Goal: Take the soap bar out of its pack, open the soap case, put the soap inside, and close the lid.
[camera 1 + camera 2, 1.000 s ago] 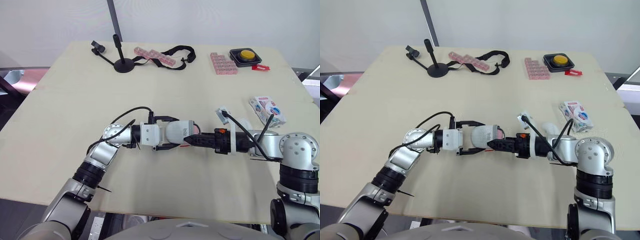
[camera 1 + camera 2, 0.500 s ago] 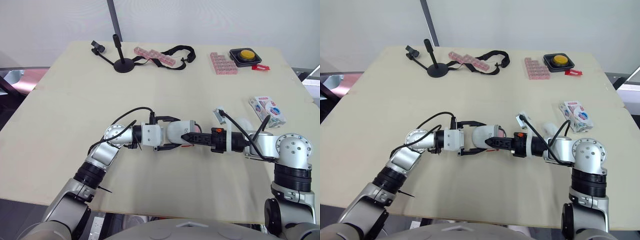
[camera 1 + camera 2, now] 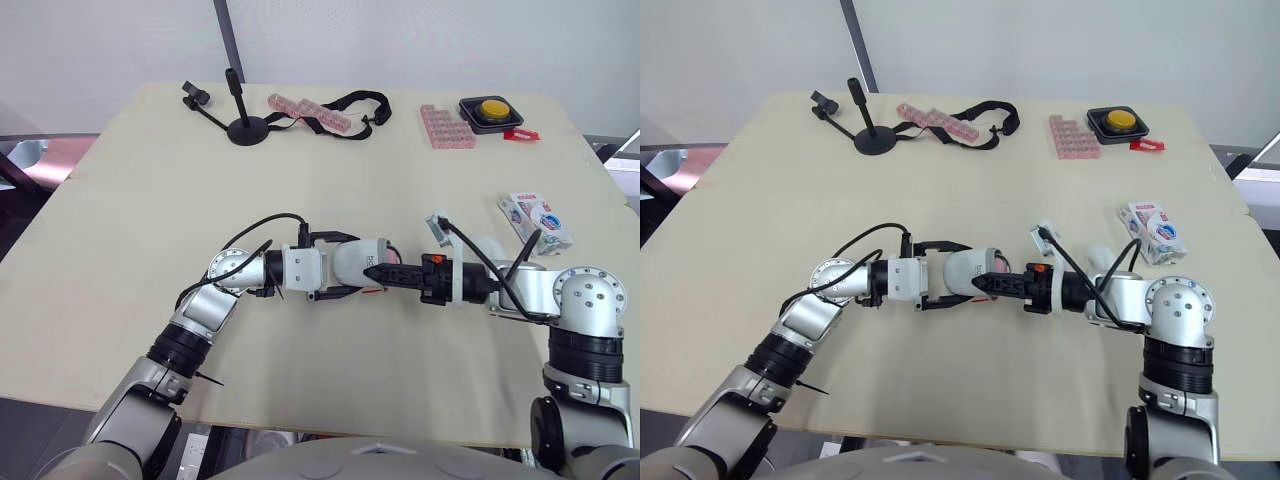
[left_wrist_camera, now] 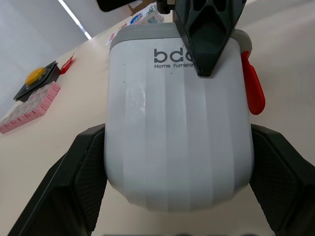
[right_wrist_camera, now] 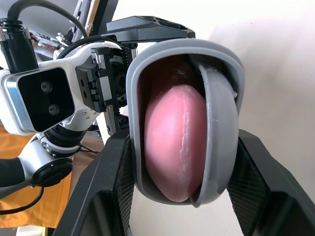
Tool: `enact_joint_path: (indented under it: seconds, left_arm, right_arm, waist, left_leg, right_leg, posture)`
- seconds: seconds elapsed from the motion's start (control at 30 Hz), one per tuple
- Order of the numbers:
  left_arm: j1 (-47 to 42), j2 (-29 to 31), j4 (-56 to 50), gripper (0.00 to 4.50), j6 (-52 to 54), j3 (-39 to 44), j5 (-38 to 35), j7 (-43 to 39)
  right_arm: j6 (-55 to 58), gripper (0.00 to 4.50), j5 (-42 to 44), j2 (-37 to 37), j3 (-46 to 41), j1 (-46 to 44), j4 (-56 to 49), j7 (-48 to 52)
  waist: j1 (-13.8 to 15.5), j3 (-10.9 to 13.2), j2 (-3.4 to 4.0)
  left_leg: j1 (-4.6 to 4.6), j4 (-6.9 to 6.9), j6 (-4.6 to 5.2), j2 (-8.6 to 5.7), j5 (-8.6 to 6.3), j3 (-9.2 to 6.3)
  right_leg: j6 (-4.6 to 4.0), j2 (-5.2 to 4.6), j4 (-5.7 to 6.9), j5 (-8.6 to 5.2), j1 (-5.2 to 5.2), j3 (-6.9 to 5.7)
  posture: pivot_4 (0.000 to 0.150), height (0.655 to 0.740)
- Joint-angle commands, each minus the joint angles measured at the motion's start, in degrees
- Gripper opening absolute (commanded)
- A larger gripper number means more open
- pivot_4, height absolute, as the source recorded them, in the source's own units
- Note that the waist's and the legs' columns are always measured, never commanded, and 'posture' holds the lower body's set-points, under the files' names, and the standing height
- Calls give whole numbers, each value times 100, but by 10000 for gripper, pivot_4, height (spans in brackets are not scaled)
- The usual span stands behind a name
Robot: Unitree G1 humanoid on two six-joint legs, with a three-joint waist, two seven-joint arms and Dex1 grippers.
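Observation:
The white soap case (image 3: 355, 262) is held on its side above the table's middle, and my left gripper (image 3: 350, 266) is shut on its flanks. In the left wrist view the case (image 4: 177, 123) shows a red tab (image 4: 252, 91) on one side. The pink soap bar (image 5: 174, 142) sits inside, behind a grey-rimmed lid (image 5: 221, 123) that stands ajar. My right gripper (image 3: 375, 271) reaches in from the right and straddles the case's open end, one finger (image 5: 115, 182) against each side of the rim. The soap pack (image 3: 535, 220) lies at the right edge.
At the far edge stand a black stand (image 3: 245, 125), a pink strip (image 3: 308, 112) with a black strap (image 3: 355, 103), a pink block tray (image 3: 445, 127) and a yellow button (image 3: 490, 110). A small red piece (image 3: 520, 134) lies beside the button.
My right gripper has closed on the open end of the case. The left gripper and the case have stayed put.

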Motion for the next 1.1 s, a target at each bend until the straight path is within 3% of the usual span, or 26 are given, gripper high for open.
enact_joint_path:
  seconds: [0.03, 0.23, 0.27, 0.3, 0.63, 0.87, 1.0, 1.1]
  left_arm:
    - [-90, -50, -212, 34675, 8, 22, -116, 14]
    - [-47, -35, -277, 34675, 375, 30, -300, -112]
    - [-42, -30, -301, 42674, 418, 41, -331, -133]
    - [-36, -28, -325, 44962, 467, 50, -379, -165]
    - [-16, 143, -750, 45000, 1773, 112, -1152, -769]
    - [-232, 966, -1505, 45000, 5306, 281, -2507, -1173]
    - [-708, 851, -1575, 45000, 6285, 466, -2925, -951]
    - [-1053, 565, -1506, 45000, 6343, 465, -2838, -710]
  right_arm:
    - [-113, 20344, 268, -104, 93, -6, -141, -28]
    - [-285, 20344, 418, -230, 244, 85, -212, -36]
    - [-317, 20343, 411, -257, 275, 90, -230, -27]
    - [-347, 20343, 407, -284, 306, 96, -244, -22]
    - [-532, 20343, 349, -697, 636, 42, -386, 246]
    - [-1140, 20343, -1262, -2350, 1809, -540, -1266, 1740]
    - [-2118, 20343, -2800, -3492, 3176, -1063, -1838, 2921]
    - [-2664, 20343, -3717, -3942, 3950, -1422, -1994, 3489]
  waist:
    - [1, 0, 0]
    - [0, 0, 0]
    - [-1, 0, 0]
    - [-1, 0, 0]
    - [1, 1, 0]
    - [-13, 11, 17]
    - [16, 17, 24]
    - [22, 19, 22]
  left_leg:
    - [-1, 0, 0, 0, 0, 0]
    - [-1, 0, 0, 0, 0, 0]
    - [-1, 0, 0, 0, 0, 0]
    - [-1, 0, 0, 0, 0, 0]
    - [-2, -1, -1, 0, 0, 0]
    - [-1, -6, -2, 0, -1, 1]
    - [-5, -6, -4, -1, 0, 1]
    - [-9, -6, -3, -2, -1, -2]
  right_leg:
    - [0, 0, 0, 0, 0, 0]
    - [0, 0, -1, 0, 0, 0]
    - [0, -1, -1, 0, 0, 0]
    - [0, -1, -1, 0, 0, 0]
    - [0, 0, -3, 0, -1, 1]
    - [1, 17, -12, 0, -6, 1]
    - [1, 4, -18, 0, -8, 2]
    - [2, 20, -17, 1, 5, 5]
  posture:
    - [1500, 7400]
    - [1500, 7400]
    - [1500, 7400]
    - [1500, 7400]
    - [1500, 7400]
    - [1500, 7400]
    - [1500, 7400]
    - [1500, 7400]
